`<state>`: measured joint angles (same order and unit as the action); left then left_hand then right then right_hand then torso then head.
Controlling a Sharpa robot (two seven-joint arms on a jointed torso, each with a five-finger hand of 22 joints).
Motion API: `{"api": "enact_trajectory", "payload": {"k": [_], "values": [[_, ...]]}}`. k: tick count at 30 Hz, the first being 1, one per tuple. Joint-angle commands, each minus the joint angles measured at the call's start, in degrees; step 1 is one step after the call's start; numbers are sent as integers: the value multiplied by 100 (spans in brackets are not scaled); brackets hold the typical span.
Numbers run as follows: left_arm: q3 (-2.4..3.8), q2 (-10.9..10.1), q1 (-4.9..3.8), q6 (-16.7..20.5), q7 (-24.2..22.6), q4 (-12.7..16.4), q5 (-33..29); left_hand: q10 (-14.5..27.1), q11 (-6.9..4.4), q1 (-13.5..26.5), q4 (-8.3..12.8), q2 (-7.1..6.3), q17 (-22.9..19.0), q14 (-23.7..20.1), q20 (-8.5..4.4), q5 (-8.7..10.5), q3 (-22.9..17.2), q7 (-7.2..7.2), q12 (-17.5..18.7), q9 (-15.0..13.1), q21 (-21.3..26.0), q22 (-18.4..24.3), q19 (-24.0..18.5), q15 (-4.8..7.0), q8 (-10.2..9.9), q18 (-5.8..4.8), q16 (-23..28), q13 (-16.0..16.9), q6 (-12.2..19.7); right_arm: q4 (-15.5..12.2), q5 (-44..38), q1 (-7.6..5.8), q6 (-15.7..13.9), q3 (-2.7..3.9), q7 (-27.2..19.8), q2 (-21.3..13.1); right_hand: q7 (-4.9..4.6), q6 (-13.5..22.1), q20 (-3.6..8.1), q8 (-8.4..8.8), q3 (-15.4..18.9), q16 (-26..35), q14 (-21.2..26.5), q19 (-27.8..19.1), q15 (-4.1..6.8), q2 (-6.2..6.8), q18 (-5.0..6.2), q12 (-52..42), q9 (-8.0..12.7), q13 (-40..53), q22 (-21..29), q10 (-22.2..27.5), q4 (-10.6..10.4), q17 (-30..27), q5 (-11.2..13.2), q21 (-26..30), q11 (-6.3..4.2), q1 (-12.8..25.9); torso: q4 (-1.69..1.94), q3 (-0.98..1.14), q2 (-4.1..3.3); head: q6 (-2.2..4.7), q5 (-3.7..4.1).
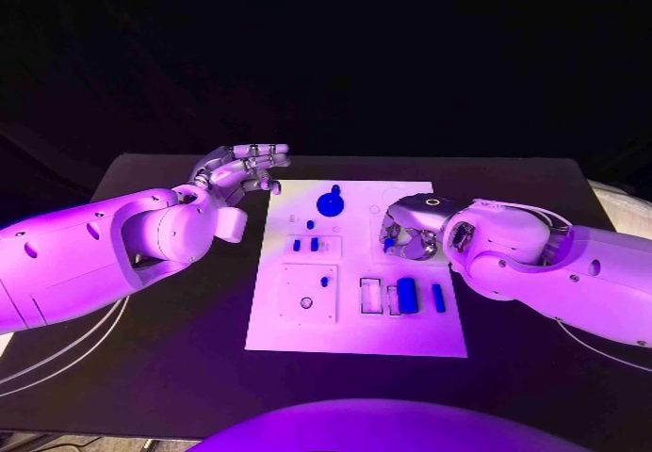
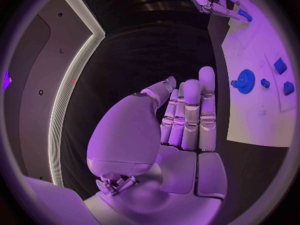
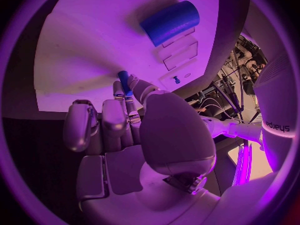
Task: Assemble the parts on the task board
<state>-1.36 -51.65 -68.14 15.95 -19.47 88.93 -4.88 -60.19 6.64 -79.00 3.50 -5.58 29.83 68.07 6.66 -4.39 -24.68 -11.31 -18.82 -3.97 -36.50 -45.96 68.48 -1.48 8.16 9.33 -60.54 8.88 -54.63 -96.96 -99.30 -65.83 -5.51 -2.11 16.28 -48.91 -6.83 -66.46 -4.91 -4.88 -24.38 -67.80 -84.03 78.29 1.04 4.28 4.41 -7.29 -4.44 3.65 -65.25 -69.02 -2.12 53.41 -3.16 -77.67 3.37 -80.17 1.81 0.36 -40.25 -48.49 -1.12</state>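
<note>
The right hand hovers over the task board, pinching a small blue peg at its fingertips. Just nearer the camera lies a blue cylinder. The left hand, fingers straight and empty, hangs beside the board's far corner, near the blue gear.

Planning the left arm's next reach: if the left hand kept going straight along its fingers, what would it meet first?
Probably nothing: the left hand, open beside the task board, points out over bare black table toward its far edge. The blue gear lies off to the side of that line, though depth is uncertain.
</note>
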Motion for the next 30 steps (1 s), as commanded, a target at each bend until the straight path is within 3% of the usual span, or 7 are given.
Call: {"api": "enact_trajectory", "payload": {"k": [1, 8, 13, 17, 25, 30], "values": [[4, 9, -2, -110, -23, 1, -14, 50, 6, -37, 5, 34, -6, -46, 40, -38, 19, -7, -10, 0, 26, 8, -17, -8, 21, 108, -15, 6, 45, -71, -101, 7, -687, 3, -82, -33, 6, -62, 11, -38, -98, -38, -94, 60, 44, -144, 57, -26, -43, 23, -25, -88, 48, 13, 5, -24, -15, -88, 4, -1, 5, -2, 7], [4, 10, -2, -110, -23, -16, -12, 50, 6, -37, 5, 34, -6, -46, 40, -38, 19, -7, -10, 0, 26, 8, -17, -8, 21, 108, -15, 6, 45, -491, 241, -54, -1029, 51, -131, -249, -11, -81, 22, -33, -196, -51, -94, 68, 45, -124, 54, 14, -50, 20, -38, -136, 101, 15, 3, -33, -14, -95, -3, -6, 13, -5, -3], [3, 14, -1, -111, -24, -22, -11, 69, 8, -41, 11, 42, -12, -54, 43, -38, 25, -10, -37, -2, 29, 8, -21, -12, 38, 108, -20, 13, 55, -802, 534, -108, -988, 70, -166, -292, -21, -82, 23, -24, -236, -57, -94, 69, 42, -94, 53, 40, -52, 18, -41, -146, 136, 15, 0, -36, -9, -95, -3, -5, 8, 6, -35], [3, 19, -1, -113, -24, -23, -11, 69, 8, -41, 11, 42, -12, -54, 43, -38, 25, -10, -37, -2, 29, 8, -21, -12, 38, 108, -20, 13, 55, -897, 732, -103, -890, 65, -228, -138, -36, -68, 20, -6, -279, -56, -91, 64, 35, -68, 54, 80, -50, 14, -33, -137, 168, 5, -6, -32, 5, -84, -4, -7, 7, -10, -103], [3, 39, -1, -124, -23, -21, -11, 69, 8, -41, 11, 42, -12, -54, 43, -38, 25, -10, -37, -2, 29, 8, -21, -12, 38, 108, -20, 13, 55, -851, 720, 127, -766, 14, -440, 486, -61, -38, 10, 27, -346, -60, -87, 52, 19, -49, 58, 139, -43, 10, -12, -112, 209, -4, -19, -23, 25, -68, 9, -6, 3, -44, -211], [3, 52, -1, -128, -24, -16, -11, 69, 8, -41, 11, 42, -12, -54, 43, -38, 25, -10, -37, -2, 29, 8, -21, -12, 38, 108, -20, 13, 55, -691, 629, 306, -640, -35, -539, 836, -70, -25, 5, 40, -369, -62, -85, 47, 13, -40, 60, 162, -40, 9, -2, -100, 227, -8, -29, -18, 34, -61, 10, -17, 3, -74, -262]]}}
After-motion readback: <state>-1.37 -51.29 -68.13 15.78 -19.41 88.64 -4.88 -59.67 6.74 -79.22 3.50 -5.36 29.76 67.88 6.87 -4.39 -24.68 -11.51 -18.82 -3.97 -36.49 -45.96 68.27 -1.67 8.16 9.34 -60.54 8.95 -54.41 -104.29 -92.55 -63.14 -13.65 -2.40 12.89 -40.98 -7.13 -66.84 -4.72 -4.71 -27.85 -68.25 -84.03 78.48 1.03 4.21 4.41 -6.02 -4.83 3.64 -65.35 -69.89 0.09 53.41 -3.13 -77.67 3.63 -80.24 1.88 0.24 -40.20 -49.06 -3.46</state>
